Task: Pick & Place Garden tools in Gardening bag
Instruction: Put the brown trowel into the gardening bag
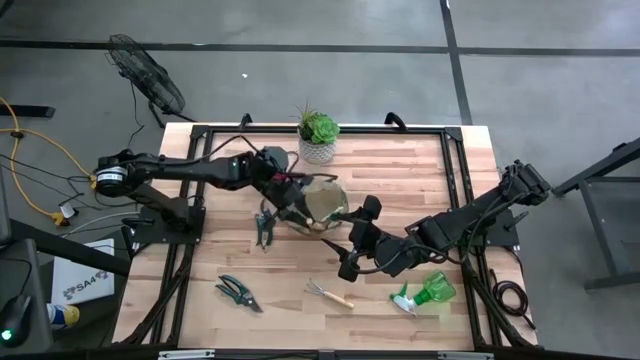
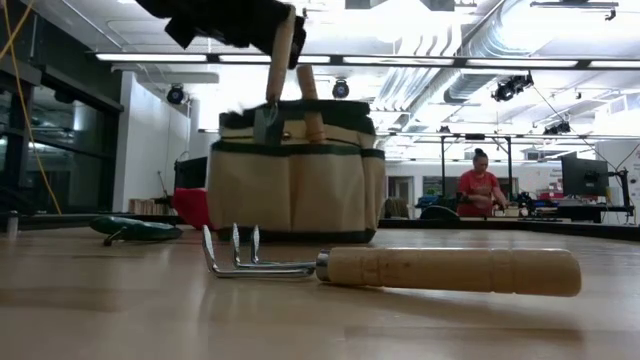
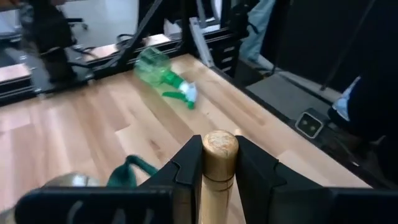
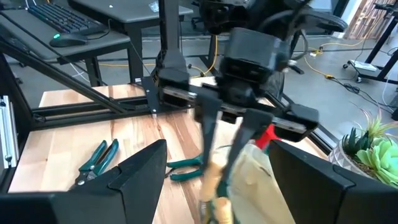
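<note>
We see the left gripper (image 3: 219,171) above the bag (image 1: 318,205), its fingers clamped on a trowel (image 2: 279,60) handle. The right gripper (image 1: 357,238) waits beside the bag, fingers spread wide, holding nothing.

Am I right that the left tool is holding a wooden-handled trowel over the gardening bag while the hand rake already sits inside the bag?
Not quite. The left tool does hold a wooden-handled trowel over the gardening bag, but the hand rake lies on the table outside the bag, as the low view shows.
</note>
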